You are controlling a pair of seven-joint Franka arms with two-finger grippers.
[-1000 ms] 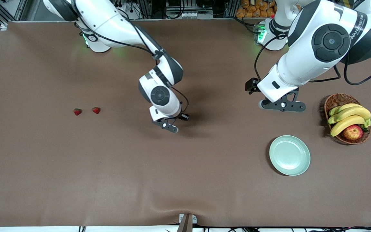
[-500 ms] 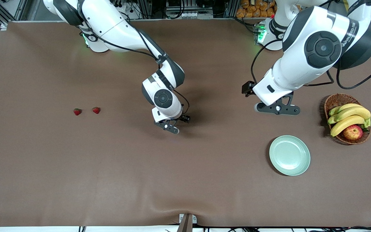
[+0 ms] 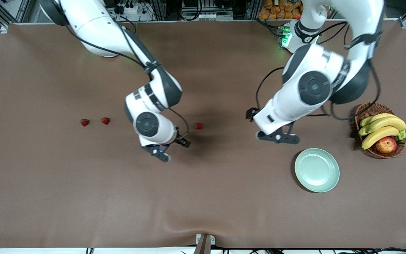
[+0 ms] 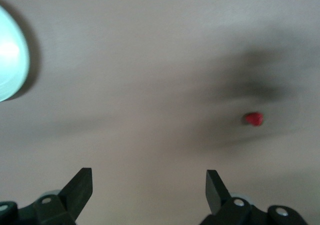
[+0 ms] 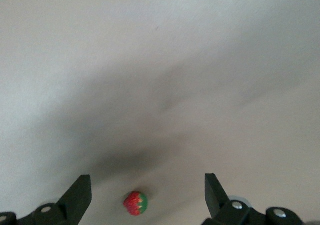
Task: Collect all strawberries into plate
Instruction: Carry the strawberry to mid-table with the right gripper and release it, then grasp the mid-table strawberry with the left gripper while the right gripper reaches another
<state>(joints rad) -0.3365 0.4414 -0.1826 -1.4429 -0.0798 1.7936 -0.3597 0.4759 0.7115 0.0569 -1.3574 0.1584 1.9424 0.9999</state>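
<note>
Your right arm reaches out from its base toward the middle of the table, wrist bent down, and the right gripper [image 3: 160,152] hangs low with its fingers [image 5: 80,192] spread wide, holding nothing. Your left arm folds at the elbow, and the left gripper [image 3: 277,137] is also open and empty.

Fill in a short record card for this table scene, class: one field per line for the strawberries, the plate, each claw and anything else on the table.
strawberries: three on the table, none in the plate; two side by side toward the right arm's end, one mid-table
plate: mint green, holds nothing
right claw: open, holds nothing, by the mid-table strawberry
left claw: open, holds nothing, over bare table near the plate
basket: wicker, holds bananas and an apple, beside the plate
</note>
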